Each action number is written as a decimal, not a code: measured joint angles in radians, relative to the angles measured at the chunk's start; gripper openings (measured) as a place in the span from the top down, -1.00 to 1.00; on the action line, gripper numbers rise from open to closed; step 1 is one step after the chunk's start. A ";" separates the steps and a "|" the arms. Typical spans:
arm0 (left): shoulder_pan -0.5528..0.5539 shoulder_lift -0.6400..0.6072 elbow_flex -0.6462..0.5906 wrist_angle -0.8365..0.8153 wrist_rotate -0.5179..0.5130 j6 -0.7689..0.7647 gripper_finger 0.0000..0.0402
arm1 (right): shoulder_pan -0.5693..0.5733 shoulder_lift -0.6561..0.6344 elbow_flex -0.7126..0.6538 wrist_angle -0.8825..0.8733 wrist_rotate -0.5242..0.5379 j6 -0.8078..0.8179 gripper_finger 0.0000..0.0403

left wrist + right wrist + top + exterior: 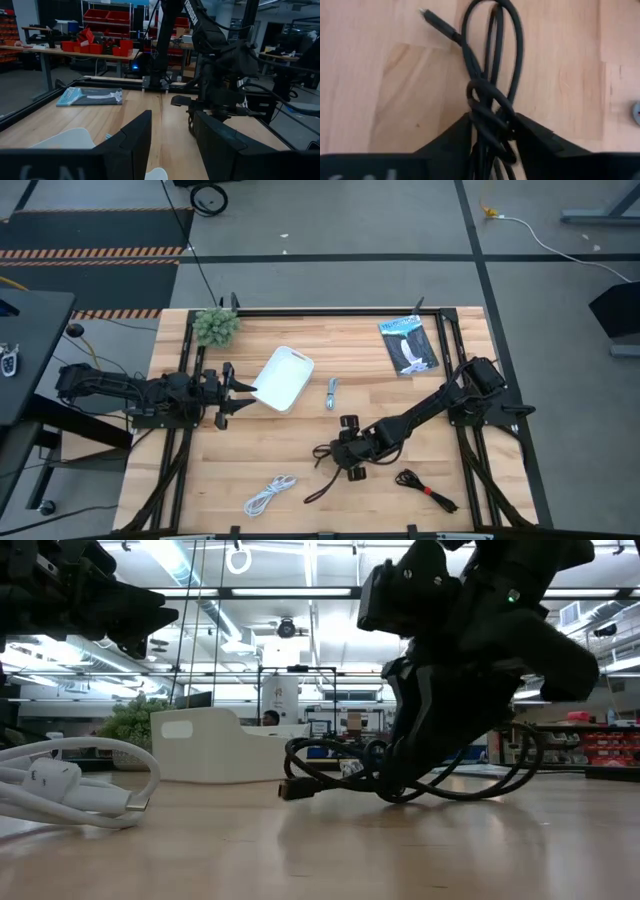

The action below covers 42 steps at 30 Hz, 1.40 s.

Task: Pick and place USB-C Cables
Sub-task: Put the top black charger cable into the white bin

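Observation:
My right gripper (350, 460) stands near the middle of the table's near half, shut on the loose black cable (322, 472). The low view shows the cable's loops (330, 768) at table level. The white cable (268, 496) lies coiled near the front edge and also shows in the low view (70, 788). The black bundle with a red band (426, 488) lies on the table at the front right. My left gripper (234, 390) is open and empty, just left of the white tray (284, 378). My right gripper pinches several bunched strands of the black cable (489, 116) between its two fingers, where the strands twist round each other. The fingers come from above, pointing down, and lie across the strands. The cable's loop and plug end (440, 26) stretch out beyond the fingers over the wood.
A blue-and-white flat packet (408, 345) lies at the far right. A small grey item (331, 393) lies right of the tray. A green plant (216, 326) stands at the far left corner. Black frame rails run along the table's sides.

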 joint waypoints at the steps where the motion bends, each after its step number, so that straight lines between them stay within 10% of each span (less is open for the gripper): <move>1: 0.000 0.000 0.000 0.000 0.000 0.000 0.22 | -0.001 0.000 0.000 -0.001 0.000 -0.006 0.41; 20: 0.000 0.000 0.000 0.000 0.000 0.000 0.22 | -0.076 -0.073 0.052 -0.121 0.046 -0.259 0.61; 42: 0.000 0.000 0.000 0.000 0.000 0.000 0.22 | -0.256 -0.074 0.053 0.435 0.302 -1.226 0.60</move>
